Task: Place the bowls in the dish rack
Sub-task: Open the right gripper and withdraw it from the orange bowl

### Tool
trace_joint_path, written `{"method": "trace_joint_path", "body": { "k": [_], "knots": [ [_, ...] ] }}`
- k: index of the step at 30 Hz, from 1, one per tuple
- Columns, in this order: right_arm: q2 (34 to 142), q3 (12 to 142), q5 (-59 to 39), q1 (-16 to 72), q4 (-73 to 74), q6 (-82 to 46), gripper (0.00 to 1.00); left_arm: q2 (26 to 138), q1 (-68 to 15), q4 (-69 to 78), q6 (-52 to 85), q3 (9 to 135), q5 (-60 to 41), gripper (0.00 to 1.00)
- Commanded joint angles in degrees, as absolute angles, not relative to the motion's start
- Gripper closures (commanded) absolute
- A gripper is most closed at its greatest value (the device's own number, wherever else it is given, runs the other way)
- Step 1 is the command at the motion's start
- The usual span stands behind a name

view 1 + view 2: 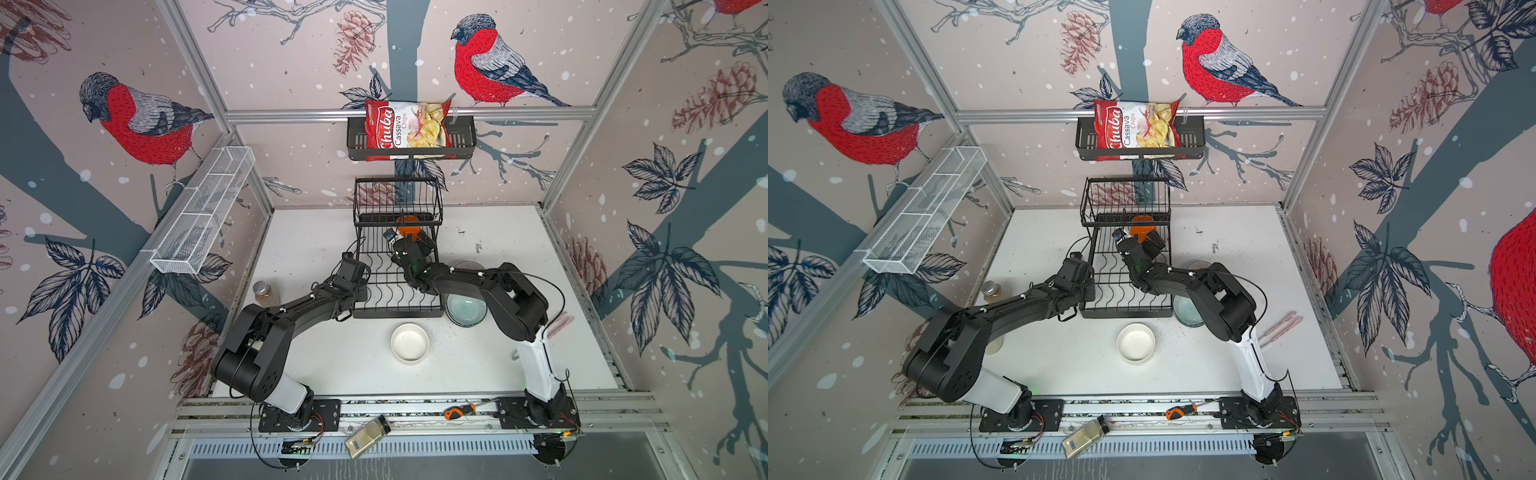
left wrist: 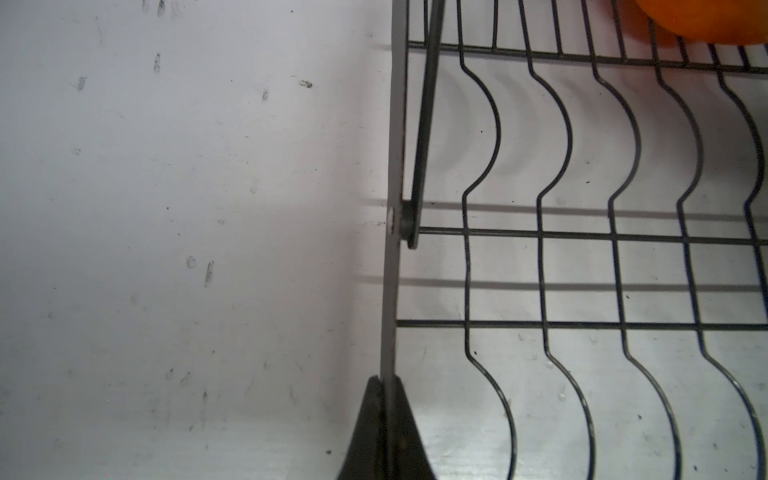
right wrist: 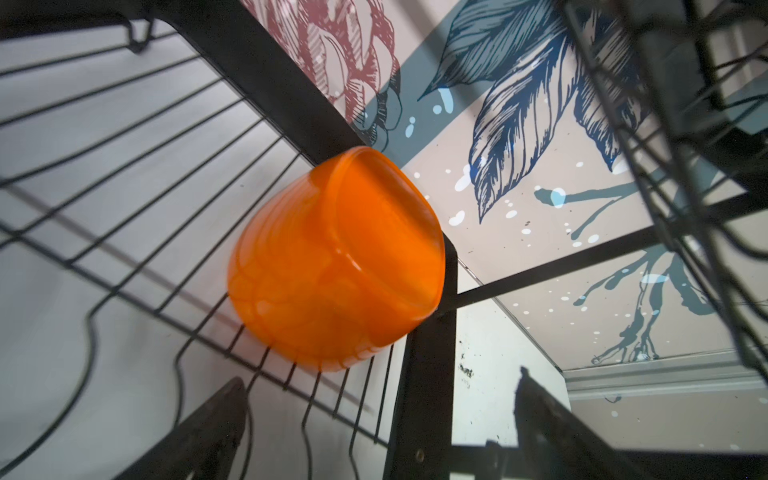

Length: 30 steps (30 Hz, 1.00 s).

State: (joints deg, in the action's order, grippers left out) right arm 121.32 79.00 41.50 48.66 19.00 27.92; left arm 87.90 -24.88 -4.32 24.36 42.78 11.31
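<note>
Evidently the left gripper was clenched on the rack, its fingers pinching the flat side rail of the lower grid. In both top views that arm met the rack's left edge, about midway along it. The rack stood on the table with its raised basket at the far end, by the back wall. The right gripper reached in over the lower grid toward the basket, its jaws spread wide and empty. Just beyond its fingers the orange bowl lay tipped on the lower grid beneath the basket. It leaned on an upright post of the rack, apart from both fingers and slightly blurred. The white bowl sat upright on the table in front of the rack, apart from it. The green bowl sat just beside the rack's front right corner, partly hidden under the right arm. A jar stood left of the rack near the left arm, and a chips bag filled the shelf on the back wall
</note>
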Motion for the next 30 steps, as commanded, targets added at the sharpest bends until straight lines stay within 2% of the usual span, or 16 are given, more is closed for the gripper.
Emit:
{"method": "trace_joint_path", "body": {
  "k": [1, 11, 20, 26, 28, 30],
  "knots": [
    [118.8, 76.7, 39.8, 49.8, 18.5, 24.7, 0.0, 88.6, -24.8, -11.3, 27.6, 42.5, 10.4, 1.0],
    [110.1, 69.2, 34.3, 54.2, 12.0, 16.4, 0.01, 88.3, -24.8, -11.3, 27.4, 43.7, 10.4, 1.0],
    [104.2, 69.6, 26.9, 54.7, -3.6, 1.0, 0.01, 87.4, -24.7, -11.5, 27.3, 44.3, 11.1, 0.98],
    [97.4, 67.2, 20.3, 54.6, -9.2, -5.7, 0.01, 86.9, -24.8, -12.9, 26.7, 45.9, 11.5, 0.86],
    [95.5, 66.9, 19.0, 54.6, -11.2, -7.5, 0.01, 86.8, -24.8, -13.0, 26.5, 46.3, 11.8, 0.75],
    [94.1, 66.7, 17.7, 54.3, -13.1, -8.9, 0.01, 87.0, -24.7, -13.2, 26.3, 47.0, 12.2, 0.71]
  ]
}}
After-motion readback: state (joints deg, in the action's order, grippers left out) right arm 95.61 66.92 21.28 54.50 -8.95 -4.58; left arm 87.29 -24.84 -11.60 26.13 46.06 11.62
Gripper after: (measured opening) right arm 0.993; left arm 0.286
